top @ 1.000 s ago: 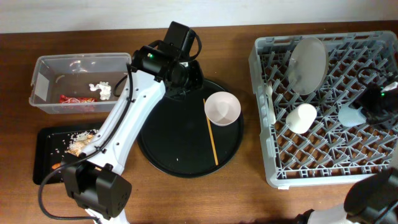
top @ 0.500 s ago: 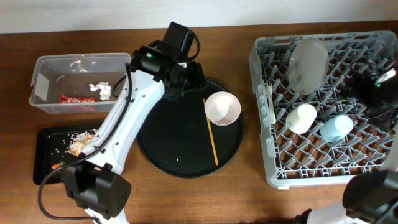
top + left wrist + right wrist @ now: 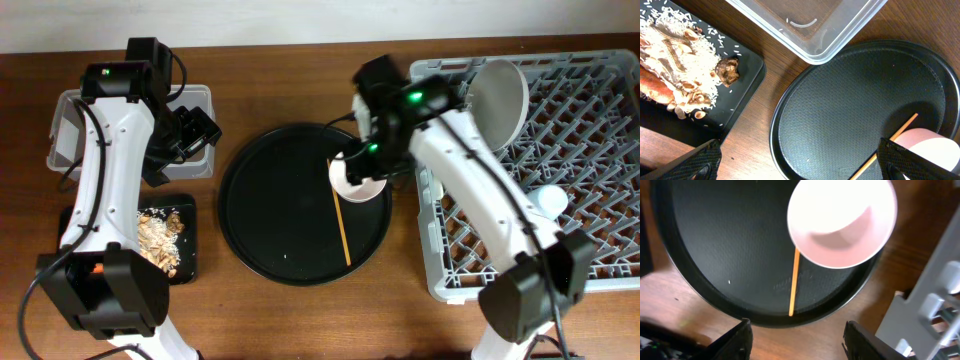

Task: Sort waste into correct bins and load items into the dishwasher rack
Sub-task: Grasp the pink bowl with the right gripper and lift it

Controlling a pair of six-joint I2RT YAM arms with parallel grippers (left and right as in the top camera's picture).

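Left gripper (image 3: 800, 167), released and empty, hovered near the tub (image 3: 815, 60); right gripper (image 3: 797, 341), spread and empty, hovered by the bowl (image 3: 842, 222).

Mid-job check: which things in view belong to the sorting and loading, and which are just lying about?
Part of the job: bowl, wooden stick, plate, blue cup, rack, clear tub, shallow black tray, rice scraps.
Lying about: round black tray, table.
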